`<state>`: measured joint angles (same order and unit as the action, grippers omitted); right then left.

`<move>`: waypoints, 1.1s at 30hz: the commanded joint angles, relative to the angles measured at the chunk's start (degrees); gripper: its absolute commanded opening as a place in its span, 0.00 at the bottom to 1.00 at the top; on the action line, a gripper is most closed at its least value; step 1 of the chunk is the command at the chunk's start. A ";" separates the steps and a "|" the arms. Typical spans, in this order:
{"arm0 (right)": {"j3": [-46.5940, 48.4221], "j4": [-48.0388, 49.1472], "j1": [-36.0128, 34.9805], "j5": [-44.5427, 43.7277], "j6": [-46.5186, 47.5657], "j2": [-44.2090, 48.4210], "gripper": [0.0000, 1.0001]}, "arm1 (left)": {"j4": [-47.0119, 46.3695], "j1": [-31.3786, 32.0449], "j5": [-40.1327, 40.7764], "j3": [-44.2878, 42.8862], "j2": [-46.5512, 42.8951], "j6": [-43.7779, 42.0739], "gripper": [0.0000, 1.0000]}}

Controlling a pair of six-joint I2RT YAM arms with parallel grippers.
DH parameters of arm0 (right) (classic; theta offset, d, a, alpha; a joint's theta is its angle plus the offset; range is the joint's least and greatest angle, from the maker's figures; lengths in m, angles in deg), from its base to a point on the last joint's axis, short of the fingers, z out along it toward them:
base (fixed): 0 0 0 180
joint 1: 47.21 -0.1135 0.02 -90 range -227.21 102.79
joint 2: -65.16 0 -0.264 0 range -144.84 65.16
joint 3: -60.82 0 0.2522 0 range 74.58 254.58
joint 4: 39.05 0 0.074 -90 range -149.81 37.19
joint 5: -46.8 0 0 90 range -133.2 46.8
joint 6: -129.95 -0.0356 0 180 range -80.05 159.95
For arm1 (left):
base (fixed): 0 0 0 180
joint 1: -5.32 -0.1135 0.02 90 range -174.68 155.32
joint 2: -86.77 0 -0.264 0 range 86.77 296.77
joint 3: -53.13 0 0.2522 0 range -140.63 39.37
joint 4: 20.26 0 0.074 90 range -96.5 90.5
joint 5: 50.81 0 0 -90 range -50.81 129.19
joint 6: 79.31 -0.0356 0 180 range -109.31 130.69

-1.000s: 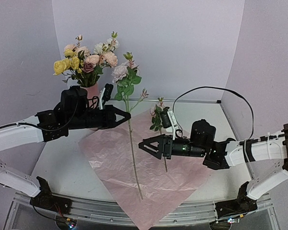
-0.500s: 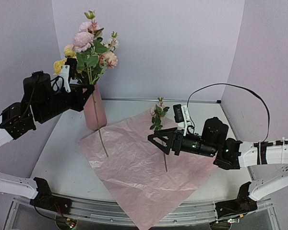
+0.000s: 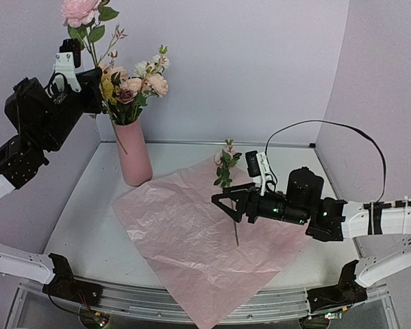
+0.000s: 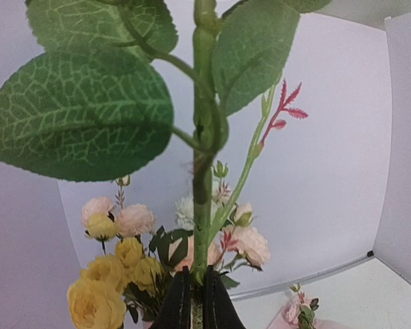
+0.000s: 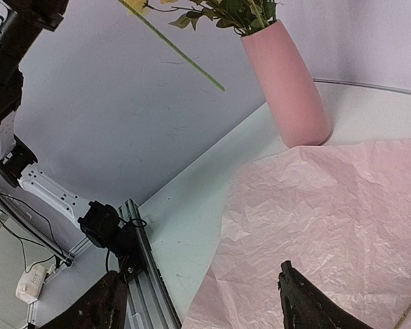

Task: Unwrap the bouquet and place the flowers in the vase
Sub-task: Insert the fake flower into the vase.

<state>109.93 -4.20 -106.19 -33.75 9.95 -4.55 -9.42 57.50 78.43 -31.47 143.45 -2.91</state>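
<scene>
The left gripper [image 4: 194, 300] clamps a long-stemmed pink rose [image 3: 80, 9] high beside the pink vase [image 3: 135, 154], apparently so the stem clears its rim, while the right gripper [image 3: 225, 209] hovers spread above the lone sprig [image 3: 225, 168] on the paper sheet [image 3: 185, 236]

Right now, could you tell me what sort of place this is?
Likely a robot lab cell: plain lilac screens wall in a white table, and a metal rail at its near edge carries the left arm and right arm.
</scene>
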 commanded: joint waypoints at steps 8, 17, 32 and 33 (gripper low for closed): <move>3.39 -0.30 -0.31 -2.76 3.28 1.78 0.77 | -12.89 -5.80 -1.80 -11.92 8.97 -11.79 0.00; 2.01 -0.33 -0.27 -4.51 3.65 3.06 0.77 | -14.73 -14.43 -7.02 -15.65 14.75 -8.73 0.00; 0.36 -0.35 -0.33 -6.17 4.18 4.73 0.77 | -15.36 -25.79 -15.42 -15.89 22.45 7.62 0.00; 0.13 -0.37 -0.31 -6.35 4.24 4.99 0.77 | -15.36 -26.10 -15.69 -15.29 22.69 8.26 0.00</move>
<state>110.64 -6.56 -106.19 -38.56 13.32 -2.09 -22.07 32.82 65.49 -45.71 165.55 0.42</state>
